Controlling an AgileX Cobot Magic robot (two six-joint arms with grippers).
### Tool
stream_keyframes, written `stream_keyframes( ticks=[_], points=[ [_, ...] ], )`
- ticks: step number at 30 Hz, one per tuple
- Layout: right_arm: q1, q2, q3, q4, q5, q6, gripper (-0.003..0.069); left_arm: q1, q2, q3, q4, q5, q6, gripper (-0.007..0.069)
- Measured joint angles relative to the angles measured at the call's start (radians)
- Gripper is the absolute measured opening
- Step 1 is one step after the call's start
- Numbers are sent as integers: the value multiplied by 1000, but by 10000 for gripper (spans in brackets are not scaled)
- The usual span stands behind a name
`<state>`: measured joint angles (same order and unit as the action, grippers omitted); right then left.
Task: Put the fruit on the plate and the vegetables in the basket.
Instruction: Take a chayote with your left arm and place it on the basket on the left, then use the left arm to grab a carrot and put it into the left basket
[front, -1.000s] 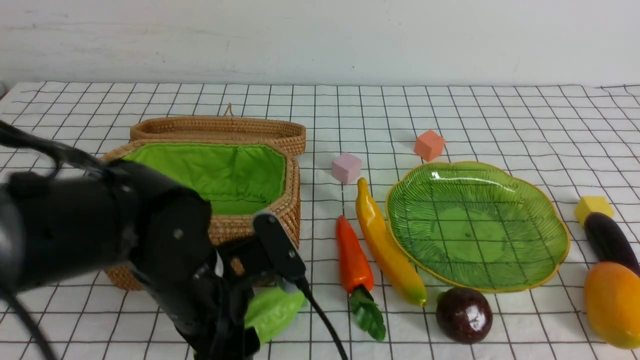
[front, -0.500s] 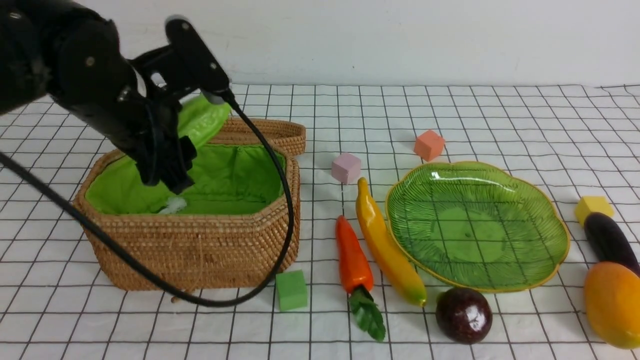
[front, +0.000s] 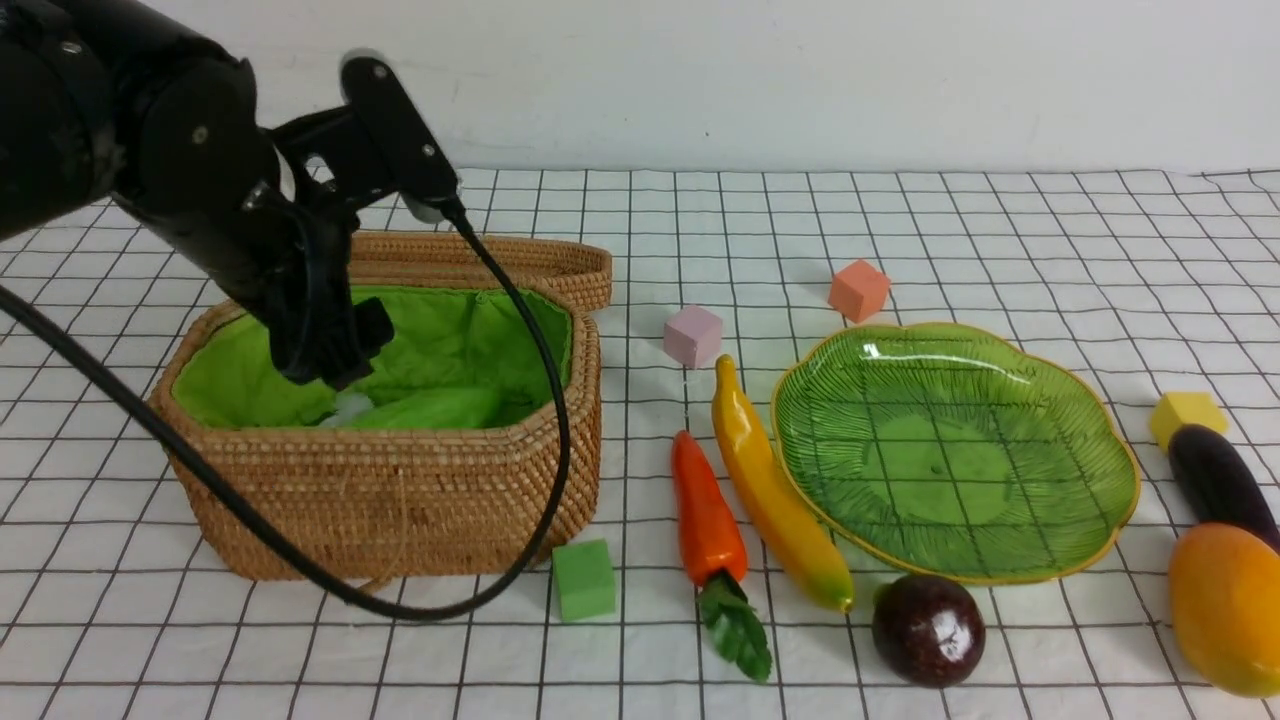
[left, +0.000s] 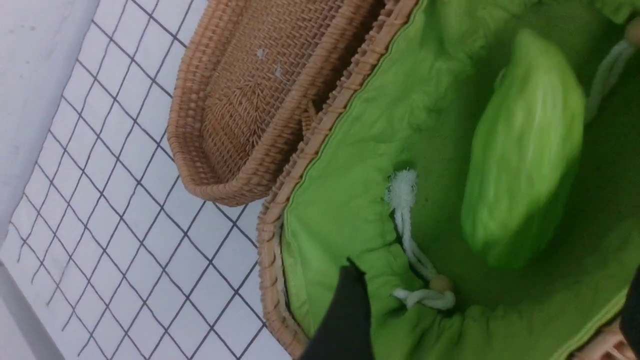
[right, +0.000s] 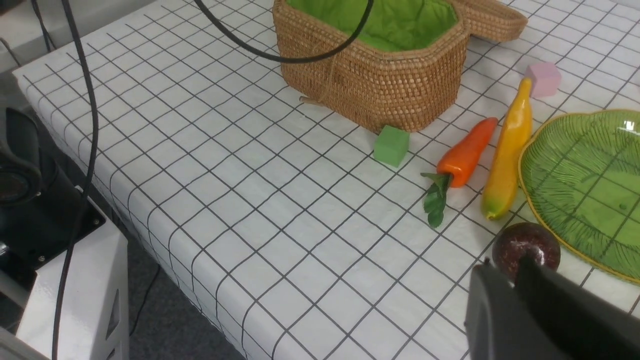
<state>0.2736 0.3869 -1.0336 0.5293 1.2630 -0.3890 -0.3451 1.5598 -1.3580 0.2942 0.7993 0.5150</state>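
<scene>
Gourd (front: 430, 408) now lies loose inside the basket (front: 400, 500); half a second ago it was held up in the left gripper (front: 335, 355), above the rim. That gripper hovers just over it, jaws spread wide and holding nothing. One vegetable is home, I judge. The carrot (front: 707, 515) and eggplant (front: 1220, 480) wait on the tablecloth (front: 900, 230); the plate (front: 1100, 530) has no fruit. I cannot tell how the right gripper (right: 520, 300) stands.

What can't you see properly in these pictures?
Gourd: front view, basket wall hides its underside; blurred in left wrist view.
Mango: front view, cut by the right edge.
Eggplant: front view, near end behind the mango.
Right claw: right wrist view, cut by the edge; open or shut unclear.
</scene>
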Motion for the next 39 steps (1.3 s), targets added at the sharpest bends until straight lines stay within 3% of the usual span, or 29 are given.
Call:
stream_keyframes(
  ticks=[3, 5, 8, 11, 12, 14, 18, 21, 22, 23, 27, 30, 39],
  points=[
    [0, 0, 0, -1, 0, 0, 88, 0, -41, 0, -79, 24, -35, 634],
    [0, 0, -1, -1, 0, 0, 89, 0, -70, 0, -185, 37, -106, 573],
    [0, 0, -1, -1, 0, 0, 90, -20, -98, -2, -346, 64, -224, 412],
    [0, 0, -1, -11, 0, 20, 90, -136, -101, -1, -428, 135, -365, 94],
    [0, 0, -1, -18, 0, 35, 90, -193, -91, 0, -428, 159, -405, 33],
    [0, 0, -1, -51, 0, 82, 90, -273, -67, 1, -424, 192, -483, -13],
    [0, 0, -1, -141, 0, 165, 91, -421, 37, -22, -406, 206, -614, -8],
    [0, 0, -1, -180, 0, 193, 95, -468, 136, -78, -390, 219, -686, 55],
    [0, 0, -1, -188, 0, 199, 97, -476, 215, -124, -376, 230, -728, 134],
    [0, 0, -1, -190, 0, 200, 97, -476, 223, -130, -376, 231, -734, 144],
    [0, 0, -1, -190, 0, 200, 101, -475, 381, -258, -294, 236, -850, 365],
    [0, 0, -1, -192, 0, 200, 105, -475, 469, -339, -210, 225, -926, 466],
    [0, 0, -1, -193, 0, 192, 111, -473, 617, -402, -28, 178, -1009, 498]
  ],
)
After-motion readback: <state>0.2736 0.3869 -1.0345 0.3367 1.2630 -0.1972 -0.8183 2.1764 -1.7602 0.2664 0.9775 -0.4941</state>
